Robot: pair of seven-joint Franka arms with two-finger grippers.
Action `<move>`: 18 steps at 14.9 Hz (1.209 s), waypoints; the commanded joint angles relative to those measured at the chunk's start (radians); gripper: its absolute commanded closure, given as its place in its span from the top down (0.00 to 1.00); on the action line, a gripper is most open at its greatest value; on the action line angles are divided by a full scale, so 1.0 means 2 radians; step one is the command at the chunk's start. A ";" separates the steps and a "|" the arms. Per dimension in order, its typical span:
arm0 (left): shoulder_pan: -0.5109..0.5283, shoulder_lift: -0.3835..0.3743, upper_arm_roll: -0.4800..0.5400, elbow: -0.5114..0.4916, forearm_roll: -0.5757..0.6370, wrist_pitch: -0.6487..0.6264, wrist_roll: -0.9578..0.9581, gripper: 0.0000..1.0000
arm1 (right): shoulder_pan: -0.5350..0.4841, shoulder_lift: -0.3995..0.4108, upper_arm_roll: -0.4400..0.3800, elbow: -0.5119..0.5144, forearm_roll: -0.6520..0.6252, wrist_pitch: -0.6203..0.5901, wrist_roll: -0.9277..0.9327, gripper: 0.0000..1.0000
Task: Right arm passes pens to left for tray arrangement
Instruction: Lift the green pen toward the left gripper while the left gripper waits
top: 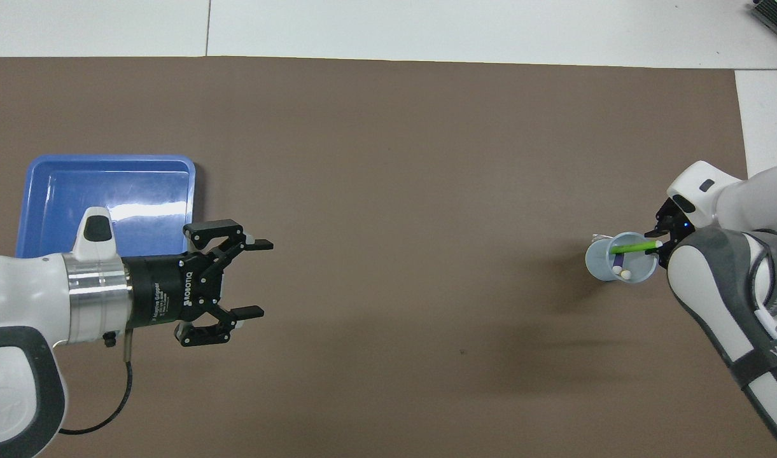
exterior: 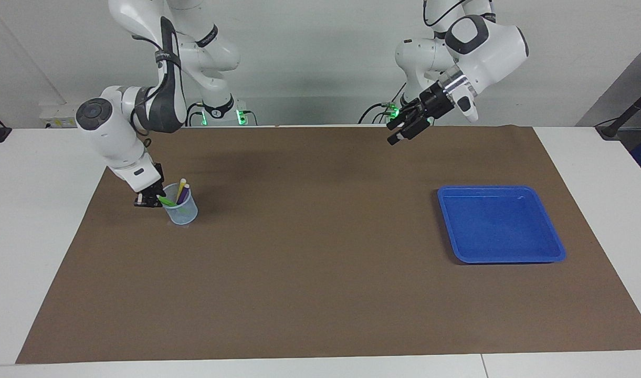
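At the right arm's end of the mat [exterior: 320,294] we have the right gripper [exterior: 150,198] down at the rim of the translucent cup [exterior: 180,209], its fingers closing on the green pen [exterior: 166,200], which leans out for lifting; the yellow pen [exterior: 181,185] and purple pen [exterior: 184,193] stand upright inside. The left gripper [exterior: 399,134] is moving, raised over the mat, fingers apart to receive. The blue tray [exterior: 501,256] lies toward the left arm's end, within that arm's reach.

— Hidden at the right gripper [exterior: 151,199]? 
— Fingertips, tucked against the cup [exterior: 180,209]; grip on the green pen [top: 635,247] unreadable. 
— The other pens? 
— Lower halves blurred through the cup wall. 
— Cut off? 
— Both arms, at the edges; tray [top: 44,191] corner under the left arm.
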 commanded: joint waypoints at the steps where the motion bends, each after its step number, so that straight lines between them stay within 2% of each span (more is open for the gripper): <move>1: -0.059 -0.014 0.005 -0.033 -0.011 0.065 -0.009 1.00 | -0.006 -0.005 0.003 -0.009 -0.008 0.005 -0.008 0.25; 3: -0.094 -0.016 0.005 -0.054 -0.021 0.110 -0.010 1.00 | -0.005 -0.005 0.003 -0.007 -0.005 -0.002 0.005 0.11; 5: -0.095 -0.014 0.005 -0.057 -0.031 0.117 -0.012 1.00 | -0.005 -0.006 0.003 -0.005 0.001 -0.012 0.015 0.00; 12: -0.088 -0.014 0.006 -0.057 -0.055 0.118 -0.067 1.00 | 0.001 -0.014 0.008 0.063 0.001 -0.113 0.073 0.00; 18: -0.075 -0.011 0.007 -0.051 -0.062 0.118 -0.077 1.00 | -0.003 -0.065 0.008 0.116 -0.001 -0.193 0.071 0.00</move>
